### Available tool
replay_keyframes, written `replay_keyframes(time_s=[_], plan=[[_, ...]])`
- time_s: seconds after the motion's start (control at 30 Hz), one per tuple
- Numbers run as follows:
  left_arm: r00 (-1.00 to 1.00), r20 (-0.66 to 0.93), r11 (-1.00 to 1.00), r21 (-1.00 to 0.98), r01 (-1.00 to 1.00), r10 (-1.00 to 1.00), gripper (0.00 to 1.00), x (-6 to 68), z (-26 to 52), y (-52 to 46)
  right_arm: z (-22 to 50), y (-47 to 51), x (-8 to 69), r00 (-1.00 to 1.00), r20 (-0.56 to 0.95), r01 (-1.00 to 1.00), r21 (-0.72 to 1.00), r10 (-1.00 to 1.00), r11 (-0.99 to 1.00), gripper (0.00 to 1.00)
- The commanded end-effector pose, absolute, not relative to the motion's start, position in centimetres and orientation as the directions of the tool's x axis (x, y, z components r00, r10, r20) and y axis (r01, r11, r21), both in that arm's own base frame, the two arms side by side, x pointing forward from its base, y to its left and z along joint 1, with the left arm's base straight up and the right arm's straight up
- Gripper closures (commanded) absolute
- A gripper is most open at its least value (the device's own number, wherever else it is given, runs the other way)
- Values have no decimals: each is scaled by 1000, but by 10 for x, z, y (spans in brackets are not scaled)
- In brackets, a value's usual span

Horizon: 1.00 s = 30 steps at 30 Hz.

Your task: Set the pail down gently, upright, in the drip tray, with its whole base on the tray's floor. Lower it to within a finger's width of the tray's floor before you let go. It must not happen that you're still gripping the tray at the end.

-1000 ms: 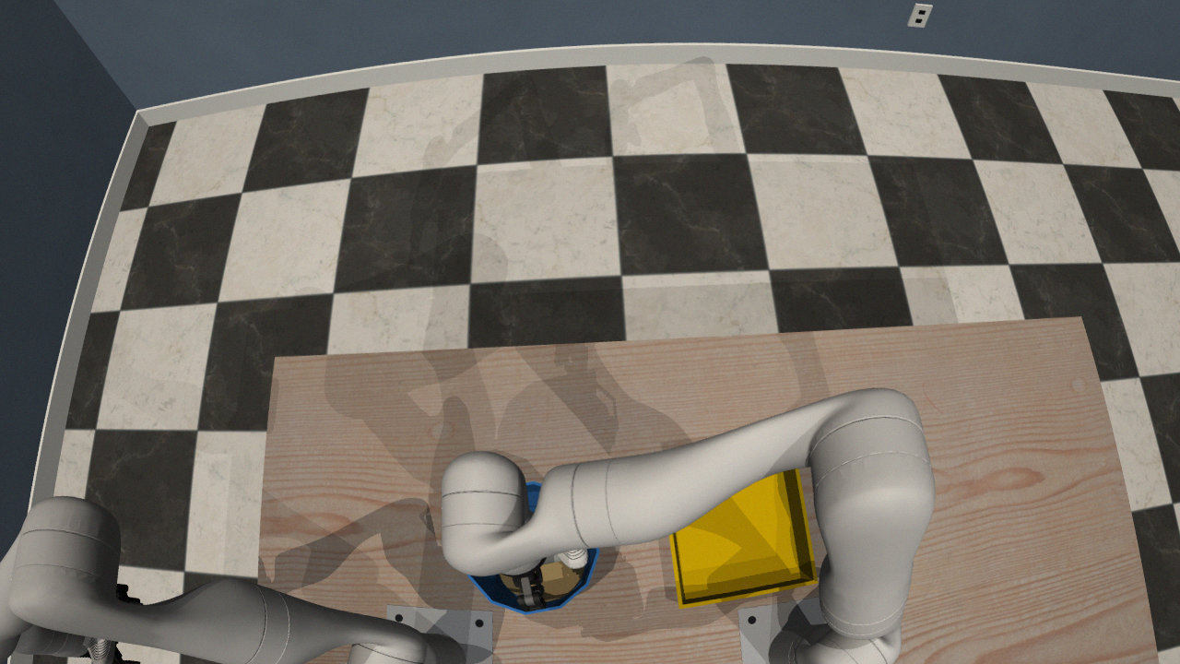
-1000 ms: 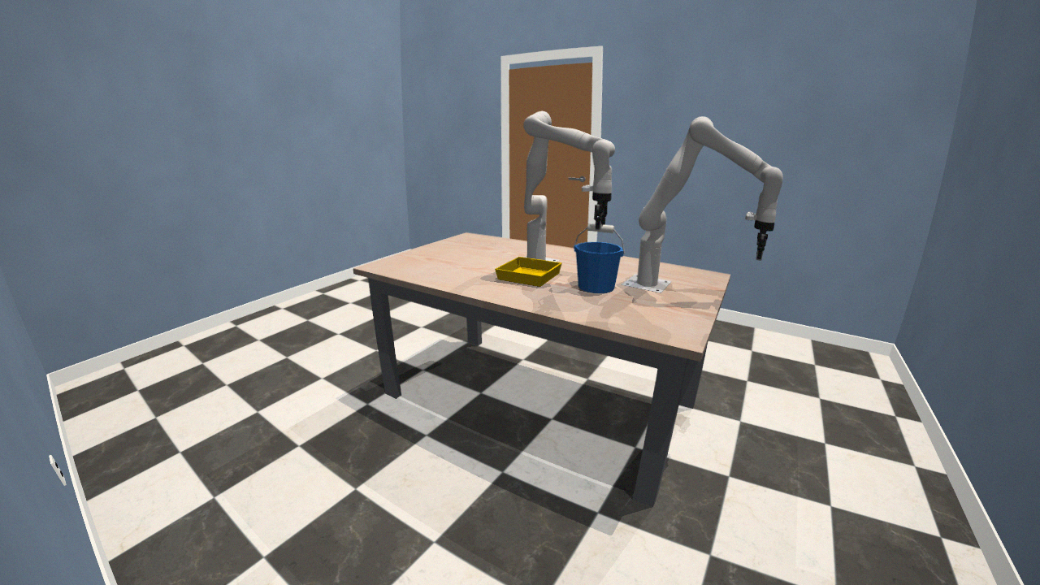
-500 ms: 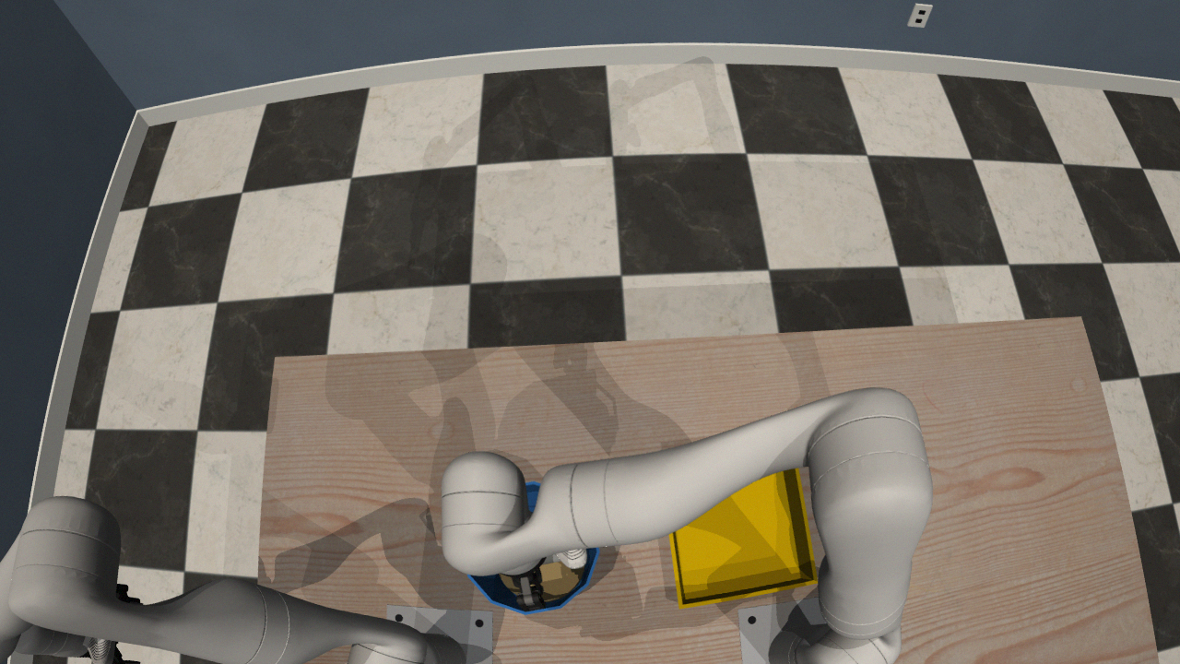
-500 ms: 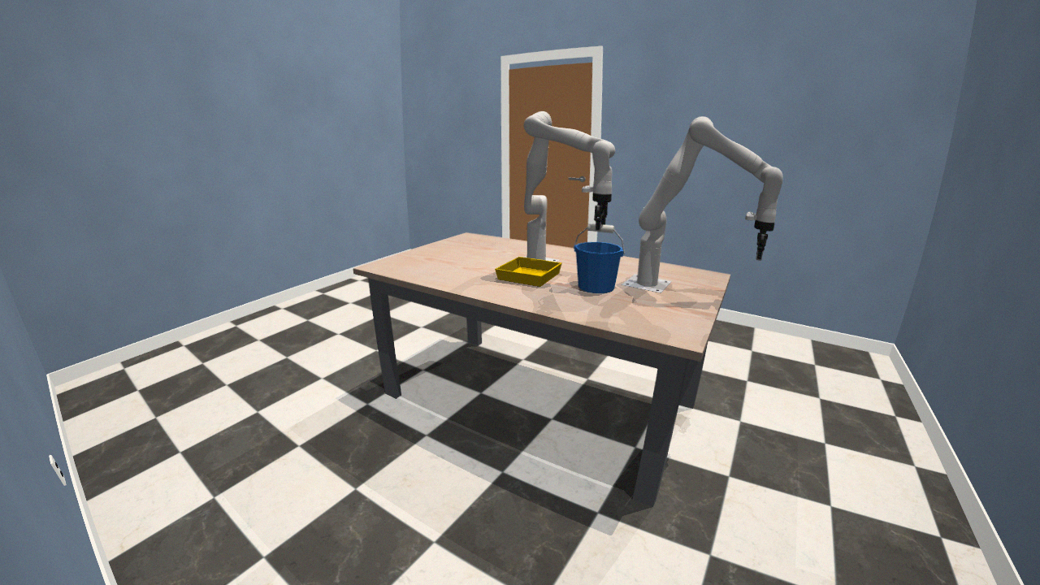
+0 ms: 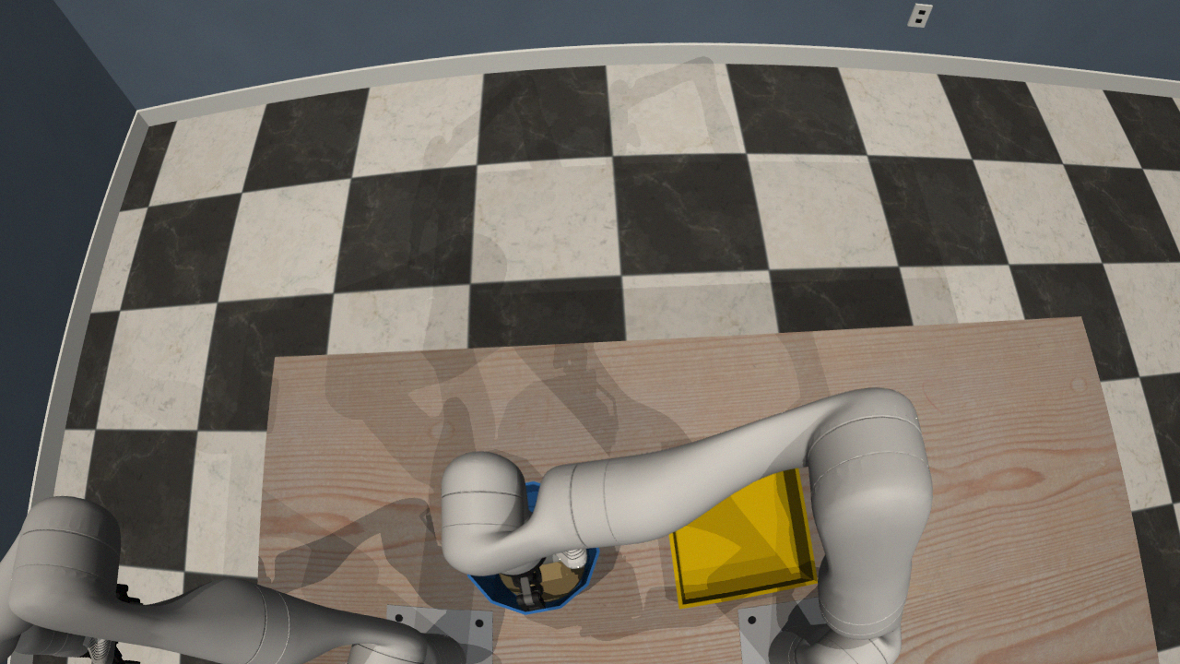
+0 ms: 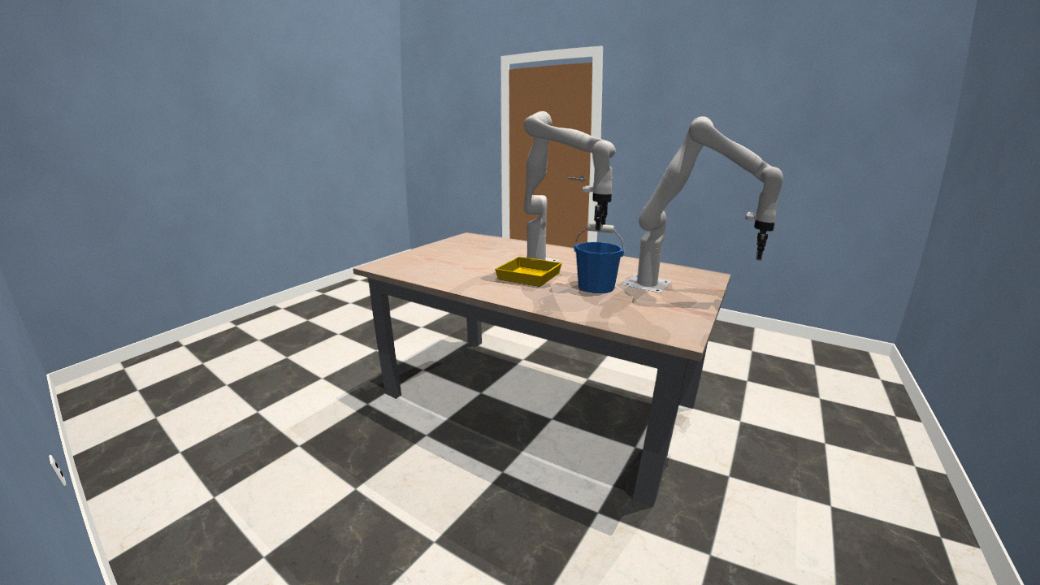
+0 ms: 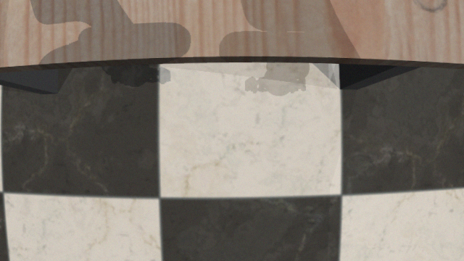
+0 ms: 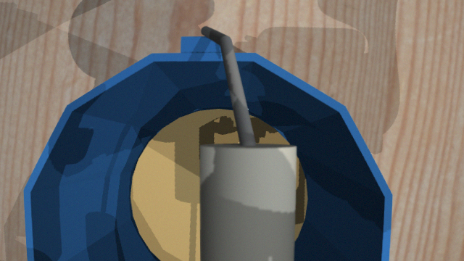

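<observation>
Both arms' jaws: apart. One pail [image 5: 495, 592] [image 6: 597, 269] [image 8: 83, 145], upright on the counter [image 5: 990, 412] [image 6: 436, 262] [image 7: 210, 36] [image 8: 428, 109]; an off-centre grip on its handle [image 5: 526, 591] [image 6: 608, 229] [image 8: 248, 203] risks tilting it at lift.

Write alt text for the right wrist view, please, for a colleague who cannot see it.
A blue pail stands on a wood-grain table, seen from above with its far rim in view. Its raised bail carries a thick pale grey grip over a tan disc inside.
</observation>
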State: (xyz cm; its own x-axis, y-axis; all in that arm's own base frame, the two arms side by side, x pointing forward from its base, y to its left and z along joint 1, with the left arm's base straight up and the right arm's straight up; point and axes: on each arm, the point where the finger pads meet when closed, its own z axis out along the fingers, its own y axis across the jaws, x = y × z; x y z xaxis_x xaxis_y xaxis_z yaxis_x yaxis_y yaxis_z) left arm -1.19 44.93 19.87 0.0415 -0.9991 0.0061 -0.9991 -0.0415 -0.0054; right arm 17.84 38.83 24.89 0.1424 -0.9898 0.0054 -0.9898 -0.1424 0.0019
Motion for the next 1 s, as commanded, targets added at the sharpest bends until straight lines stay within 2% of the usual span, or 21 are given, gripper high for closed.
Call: replay_keyframes(time_s=[0.0,0.43,0.47,0.97], plan=[[35,0,-35,0,-999,-999,2,-16,200,450,247,389,181,137,4,-991,-4,-991,-137,2],[35,0,-35,0,-999,-999,2,-16,200,450,247,389,181,137,4,-991,-4,-991,-137,2],[35,0,-35,0,-999,-999,2,-16,200,450,247,389,181,137,4,-991,-4,-991,-137,903],[35,0,-35,0,-999,-999,2,-16,200,450,247,389,181,137,4,-991,-4,-991,-137,903]])
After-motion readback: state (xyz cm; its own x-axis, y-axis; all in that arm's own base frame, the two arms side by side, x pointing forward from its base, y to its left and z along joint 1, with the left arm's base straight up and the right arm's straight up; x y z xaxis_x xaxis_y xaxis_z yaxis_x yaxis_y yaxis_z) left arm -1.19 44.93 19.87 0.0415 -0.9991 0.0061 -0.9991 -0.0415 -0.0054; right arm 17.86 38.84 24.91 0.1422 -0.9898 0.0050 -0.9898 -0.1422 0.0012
